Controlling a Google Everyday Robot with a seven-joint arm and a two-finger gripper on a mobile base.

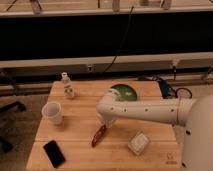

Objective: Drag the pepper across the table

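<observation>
The pepper (99, 135), slim, glossy and dark red, lies slantwise on the light wooden table (80, 127), in its front middle part. My gripper (107, 125) is at the end of the white arm that reaches in from the right. It hangs right over the pepper's upper end and touches it or is very close to it. The wrist hides how the gripper meets the pepper.
A white cup (52, 112) stands to the left, with a small bottle (67, 86) behind it. A flat black phone (53, 153) lies at the front left. A green bowl (124, 92) is behind the arm, and a pale packet (138, 142) is at the front right.
</observation>
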